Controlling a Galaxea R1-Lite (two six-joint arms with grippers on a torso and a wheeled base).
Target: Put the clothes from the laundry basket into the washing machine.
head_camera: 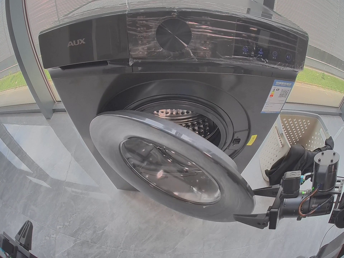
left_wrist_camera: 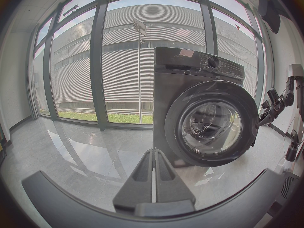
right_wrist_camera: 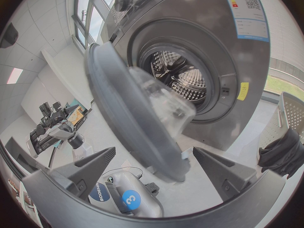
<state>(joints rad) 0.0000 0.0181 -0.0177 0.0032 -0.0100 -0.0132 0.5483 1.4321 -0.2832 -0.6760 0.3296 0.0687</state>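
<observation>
The dark clothes (head_camera: pixel 292 162) on the laundry basket (head_camera: pixel 274 146) lay just behind the right gripper (head_camera: pixel 257 205), whose spread jaws flanked the door (head_camera: pixel 107 129) rim.

The washing machine (head_camera: pixel 89 86) carries a logo (head_camera: pixel 76 42), energy label (head_camera: pixel 277 96), yellow sticker (head_camera: pixel 252 139).

Glossy grey marble floor (head_camera: pixel 53 183); tall dark-framed windows (left_wrist_camera: pixel 123 64); daylight; grey louvred building (left_wrist_camera: pixel 126 79) outside; grass strip (left_wrist_camera: pixel 95 117).

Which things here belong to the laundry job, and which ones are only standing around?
For the job: washing machine, its open door, laundry basket, dark clothes hanging over its rim, right gripper at the door's edge.
Not part of it: window frame, lamp post outside.
</observation>
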